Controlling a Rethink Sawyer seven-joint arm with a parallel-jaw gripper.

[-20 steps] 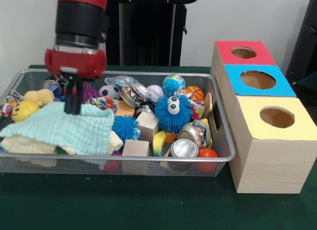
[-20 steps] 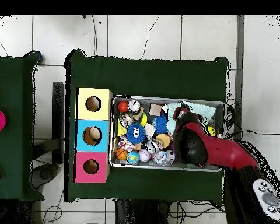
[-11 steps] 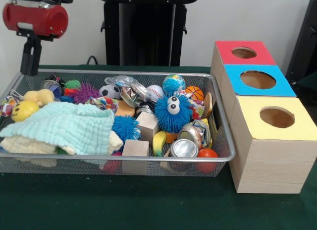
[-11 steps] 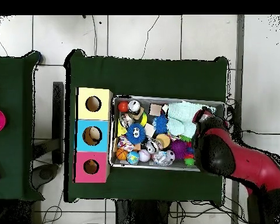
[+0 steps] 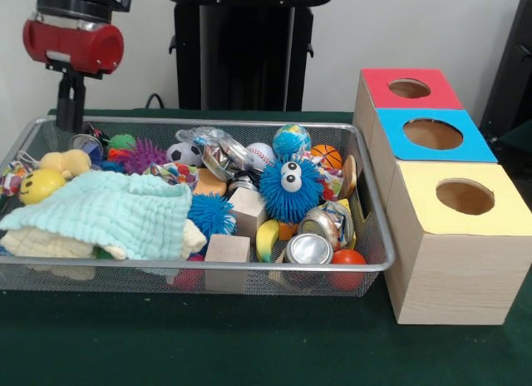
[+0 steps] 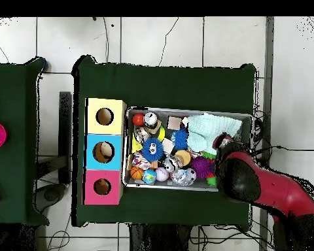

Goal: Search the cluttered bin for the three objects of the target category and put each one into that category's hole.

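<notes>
While the green tabletop [image 5: 249, 353] carries everything, the largest thing on it is the wire bin [image 5: 199, 269], which fills its left and middle. Just beside the bin's right end stands a row of three wooden boxes, each with a round hole in its top: the yellow box [image 5: 461, 236] nearest the tabletop's front edge, the blue box [image 5: 432, 135] behind it, the red box [image 5: 407, 88] at the back.

Inside the bin, a mint cloth [image 5: 116, 215] covers the front left part. The blue spiky toy [image 5: 289, 190] with two eyes sits right of centre, with a wooden cube [image 5: 227, 251] and a silver can [image 5: 308, 249] against the front wall, and a globe ball [image 5: 291, 140], baseball [image 5: 260, 155] and small basketball [image 5: 327, 155] along the back wall.

The end effector [image 5: 71, 103] hangs above the bin's back left corner, holding nothing; its fingers are together.
</notes>
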